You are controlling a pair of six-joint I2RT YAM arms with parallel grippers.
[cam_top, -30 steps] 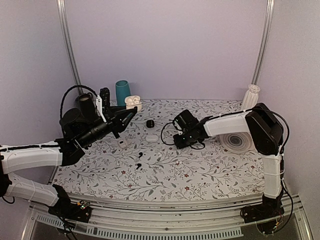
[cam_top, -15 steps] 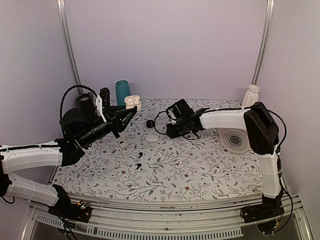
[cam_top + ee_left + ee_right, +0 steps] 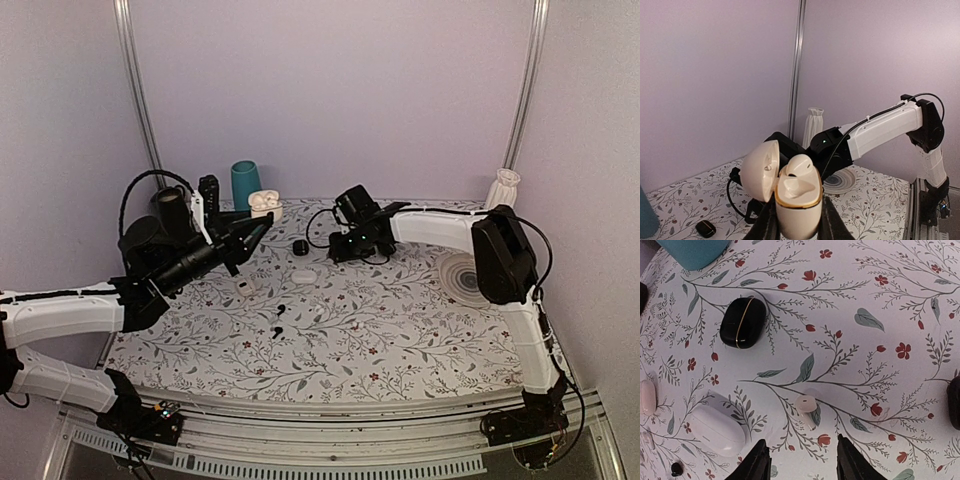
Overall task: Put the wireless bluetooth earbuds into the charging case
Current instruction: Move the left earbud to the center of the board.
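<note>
The charging case (image 3: 796,197) is clamped in the left gripper (image 3: 797,221); the spread right gripper (image 3: 803,461) is held over the loose earbud (image 3: 805,405), easily flicked away if pinched off-centre.

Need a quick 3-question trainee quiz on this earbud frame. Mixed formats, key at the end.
1. True or false: the charging case held in the left hand has its lid shut.
2. Multiple choice: what lies on the tablecloth closest ahead of the right hand, whose fingers are open? A) a white earbud B) a screw C) a coin
3. Fill in: the held case has ___ earbud seated in it, with the other hollow empty.

Key: 1 false (the lid is swung open); 2 A; 3 one.
</note>
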